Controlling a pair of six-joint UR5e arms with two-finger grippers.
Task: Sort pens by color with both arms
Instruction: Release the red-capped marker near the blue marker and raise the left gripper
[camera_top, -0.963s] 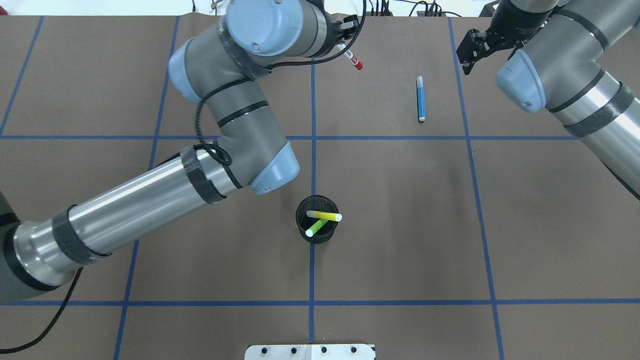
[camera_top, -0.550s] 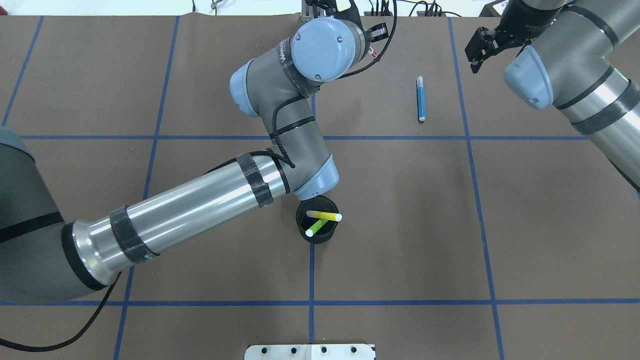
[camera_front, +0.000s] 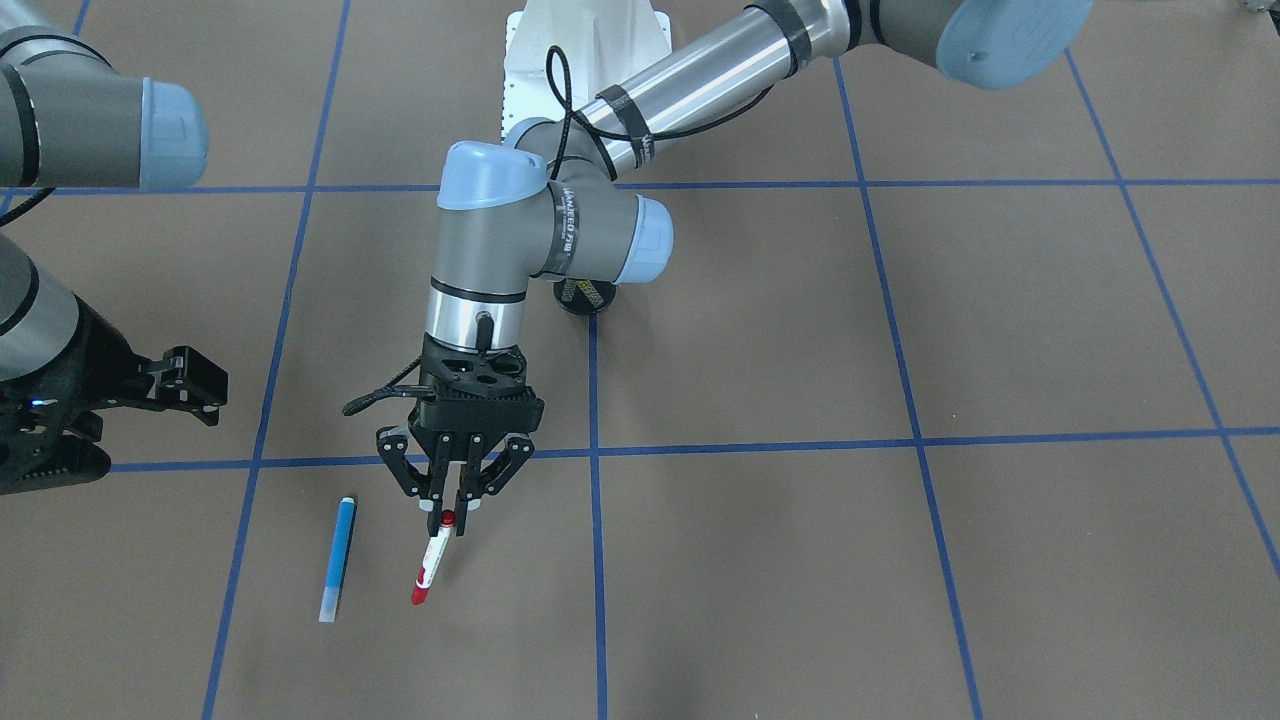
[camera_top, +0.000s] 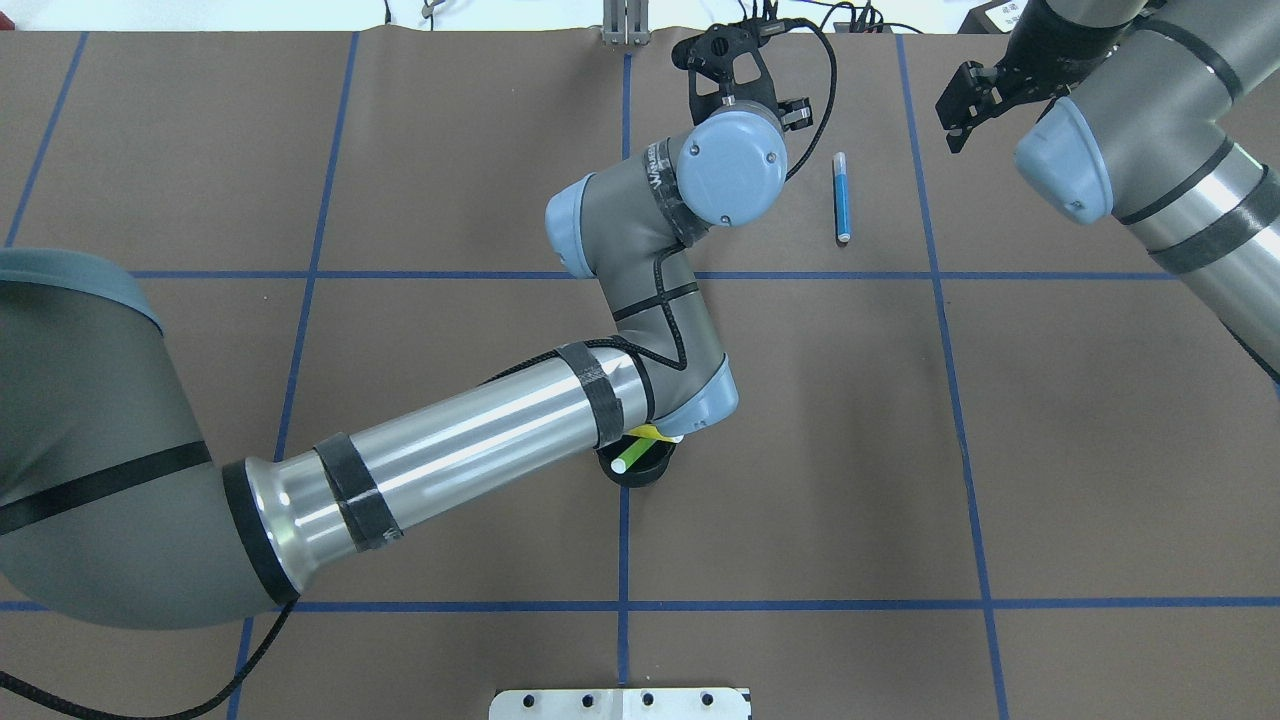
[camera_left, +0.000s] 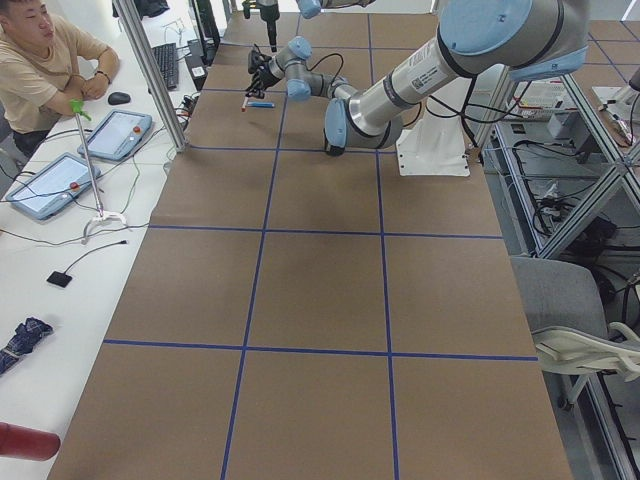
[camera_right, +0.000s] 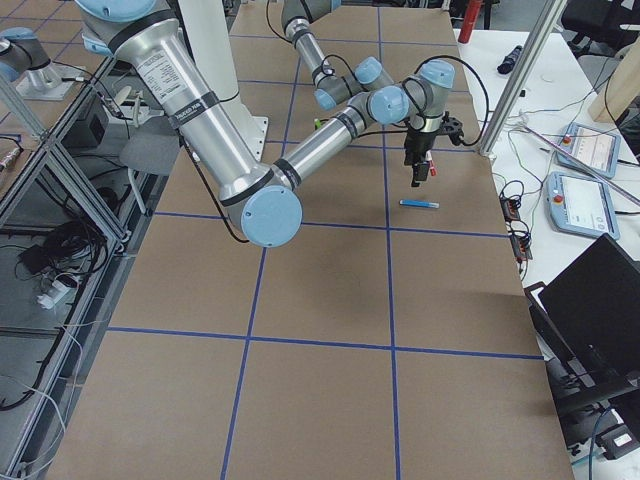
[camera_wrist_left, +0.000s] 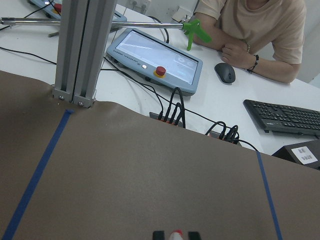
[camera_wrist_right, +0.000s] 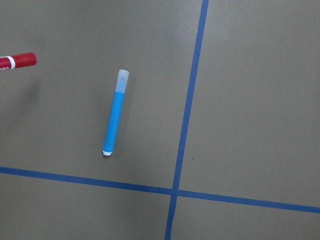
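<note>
Overhead exterior: left arm (camera_top: 660, 370) over black mesh cup (camera_top: 640, 472); left tool (camera_front: 450, 507) tight on red-capped pen (camera_front: 432, 560), right tool (camera_top: 958, 108) agape, empty.

Brown table (camera_top: 1000, 450): blue pen (camera_top: 841, 198), black cup (camera_top: 640, 478).

I see a brown mat (camera_left: 320, 290) covering the work table, marked into large squares by blue tape lines (camera_left: 262, 232). Along the side facing the robot runs a white bench (camera_left: 40, 300) with touch panels (camera_left: 118, 135), a keyboard (camera_wrist_left: 285, 117), a mouse (camera_wrist_left: 226, 73) and cables (camera_wrist_left: 172, 112); a person (camera_left: 45, 60) sits there. An aluminium post (camera_wrist_left: 82, 50) stands at the mat's edge. A grey chair (camera_left: 575, 320) sits behind the table. The dark slab (camera_right: 600, 300) on the bench is probably a laptop.
</note>
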